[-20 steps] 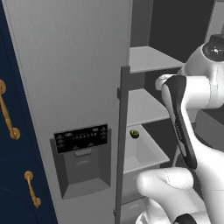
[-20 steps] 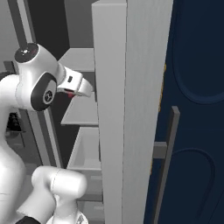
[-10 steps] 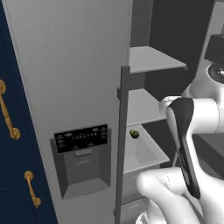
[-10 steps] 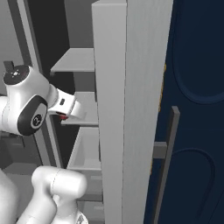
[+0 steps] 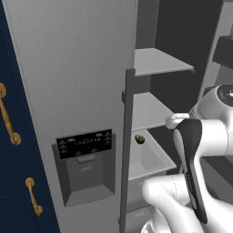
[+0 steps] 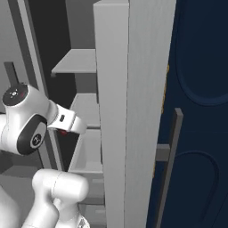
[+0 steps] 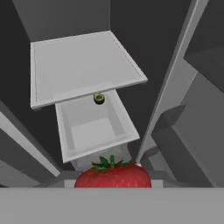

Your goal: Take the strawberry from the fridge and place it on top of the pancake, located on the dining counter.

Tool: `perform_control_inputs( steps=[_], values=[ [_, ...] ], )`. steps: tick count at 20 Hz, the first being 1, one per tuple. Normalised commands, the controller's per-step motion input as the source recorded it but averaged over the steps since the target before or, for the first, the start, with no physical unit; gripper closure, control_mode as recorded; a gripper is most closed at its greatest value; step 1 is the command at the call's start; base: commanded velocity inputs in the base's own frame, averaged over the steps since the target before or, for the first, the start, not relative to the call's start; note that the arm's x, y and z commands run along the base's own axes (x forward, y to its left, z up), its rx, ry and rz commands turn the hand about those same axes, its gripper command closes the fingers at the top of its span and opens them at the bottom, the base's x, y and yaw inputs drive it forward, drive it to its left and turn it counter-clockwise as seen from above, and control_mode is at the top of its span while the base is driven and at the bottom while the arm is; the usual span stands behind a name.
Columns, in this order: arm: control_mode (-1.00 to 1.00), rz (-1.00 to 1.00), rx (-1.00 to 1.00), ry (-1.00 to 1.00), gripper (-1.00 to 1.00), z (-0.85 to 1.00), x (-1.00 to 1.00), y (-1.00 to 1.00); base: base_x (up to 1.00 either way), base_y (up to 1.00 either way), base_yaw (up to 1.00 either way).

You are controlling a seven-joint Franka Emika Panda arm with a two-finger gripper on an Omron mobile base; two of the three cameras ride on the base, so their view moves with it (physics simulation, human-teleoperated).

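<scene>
The strawberry (image 7: 113, 175), red with green leaves, sits right at the bottom of the hand view, held between the fingers of my gripper (image 6: 66, 129), which is shut on it. A speck of its red (image 6: 63, 132) shows under the white hand in the right base view. The hand hangs in front of the open fridge (image 5: 82, 68), out from the light grey shelves (image 7: 83, 65) and above the white bin (image 7: 94, 127). The pancake and the dining counter are out of view.
A small green-yellow fruit (image 5: 139, 139) lies at the back of the bin. The open fridge door (image 6: 118, 102) with its dark handle (image 5: 126, 145) stands close beside the arm. Navy cabinets with gold handles (image 5: 9, 123) flank the fridge.
The hand has come down and drawn back out of the fridge shelves, with the strawberry still in its grip. The arm's elbow has folded lower.
</scene>
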Motion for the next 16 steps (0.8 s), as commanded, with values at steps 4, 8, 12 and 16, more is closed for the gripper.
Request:
perform_control_inputs(
  steps=[4, 8, 12, 16],
  values=[
    [1.0, 0.0, 0.0, 0.0, 1.0, 0.0, 0.0, 0.0, -0.54, 0.06, 0.0],
    [1.0, 0.0, 0.0, 0.0, 1.0, 0.0, 0.0, 0.0, -0.97, 0.24, 0.0],
    [1.0, 0.0, 0.0, 0.0, 1.0, 0.0, 0.0, 0.0, -1.0, 0.22, -0.11],
    [1.0, 0.0, 0.0, 0.0, 1.0, 0.0, 0.0, 0.0, -1.0, 0.08, -0.32]
  ],
)
